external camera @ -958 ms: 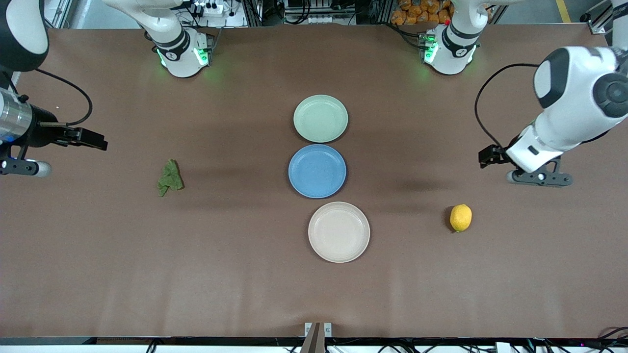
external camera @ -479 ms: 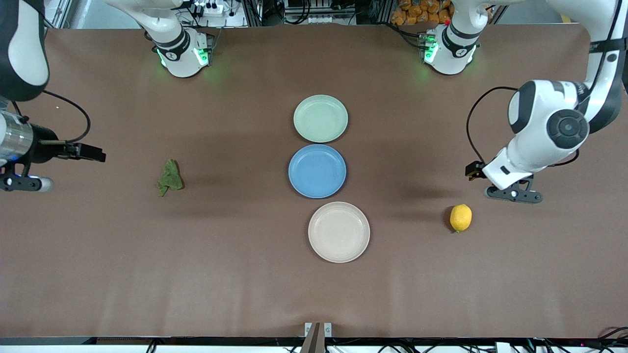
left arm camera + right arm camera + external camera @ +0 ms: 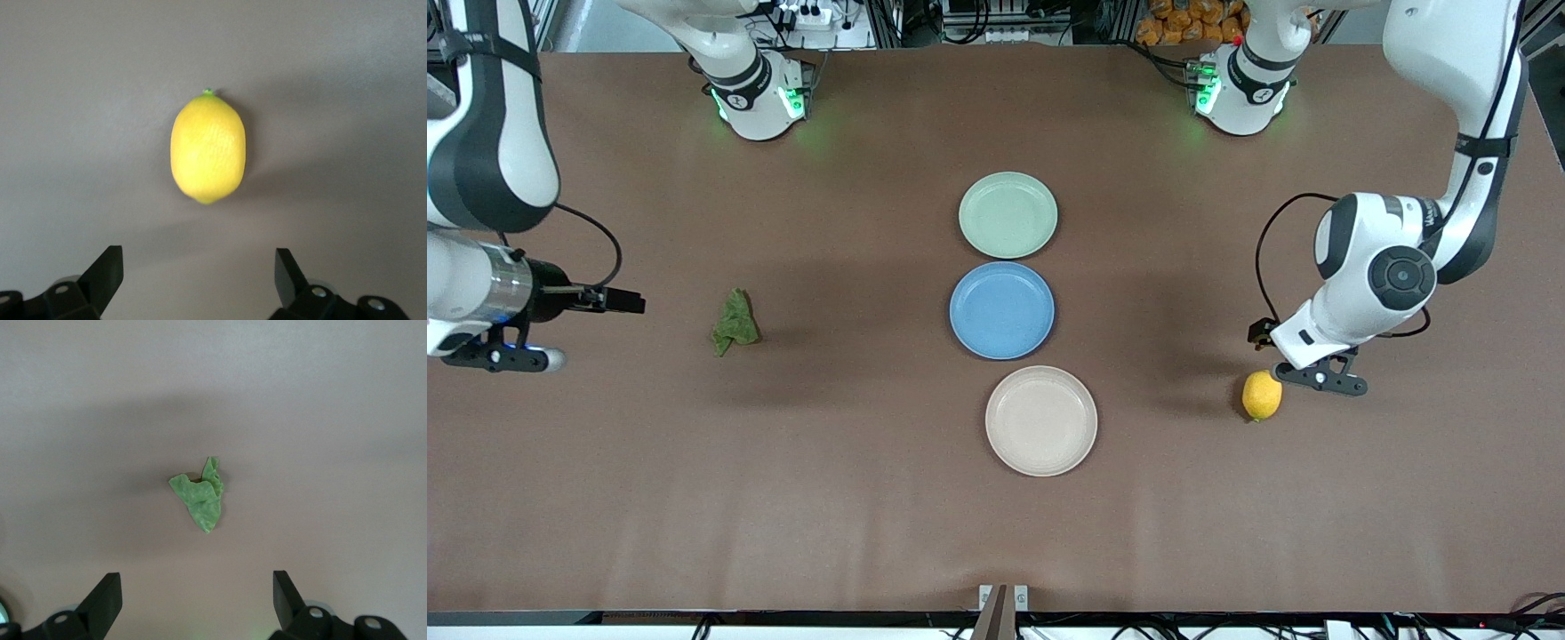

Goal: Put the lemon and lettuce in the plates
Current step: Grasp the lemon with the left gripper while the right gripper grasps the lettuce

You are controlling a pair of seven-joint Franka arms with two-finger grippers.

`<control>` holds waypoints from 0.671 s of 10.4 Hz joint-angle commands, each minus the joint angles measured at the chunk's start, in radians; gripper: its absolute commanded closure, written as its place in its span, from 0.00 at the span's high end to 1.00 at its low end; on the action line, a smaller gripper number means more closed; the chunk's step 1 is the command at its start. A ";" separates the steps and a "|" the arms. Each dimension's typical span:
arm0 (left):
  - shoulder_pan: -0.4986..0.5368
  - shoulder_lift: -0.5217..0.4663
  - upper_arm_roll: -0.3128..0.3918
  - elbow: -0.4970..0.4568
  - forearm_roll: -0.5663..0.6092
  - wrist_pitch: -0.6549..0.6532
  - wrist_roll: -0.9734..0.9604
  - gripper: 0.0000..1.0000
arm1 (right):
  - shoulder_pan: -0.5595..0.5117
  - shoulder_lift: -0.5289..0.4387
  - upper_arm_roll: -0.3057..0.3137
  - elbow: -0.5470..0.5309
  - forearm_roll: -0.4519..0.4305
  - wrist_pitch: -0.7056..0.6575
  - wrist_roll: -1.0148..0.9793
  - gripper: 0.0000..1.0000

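Observation:
The yellow lemon point(image 3: 1262, 395) lies on the brown table toward the left arm's end. It fills the middle of the left wrist view point(image 3: 207, 148). My left gripper point(image 3: 1260, 332) hovers over the table just beside it, open and empty point(image 3: 198, 273). The dark green lettuce point(image 3: 735, 323) lies toward the right arm's end and shows in the right wrist view point(image 3: 199, 495). My right gripper point(image 3: 624, 300) is over the table, well short of the lettuce, open and empty point(image 3: 198, 593). The pale green plate point(image 3: 1008, 215) and the beige plate point(image 3: 1040, 420) are empty.
A blue plate point(image 3: 1001, 310) sits between the two task plates in a row down the middle of the table; the beige plate is nearest the front camera. The arm bases point(image 3: 758, 98) stand along the table's top edge.
My left gripper has swung in and down toward the lemon. My right gripper has shifted a little toward the lettuce. The lemon, the lettuce and the plates have not moved.

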 commanded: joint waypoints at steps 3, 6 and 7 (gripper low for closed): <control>0.004 0.105 -0.003 0.088 0.018 0.031 0.022 1.00 | -0.032 0.113 0.009 0.007 -0.001 0.028 -0.016 1.00; -0.001 0.172 -0.003 0.150 0.024 0.031 0.022 1.00 | -0.029 0.156 0.009 -0.025 -0.001 0.083 -0.017 1.00; 0.001 0.180 -0.003 0.153 0.024 0.031 0.022 1.00 | -0.029 0.154 0.009 -0.057 -0.001 0.120 -0.017 1.00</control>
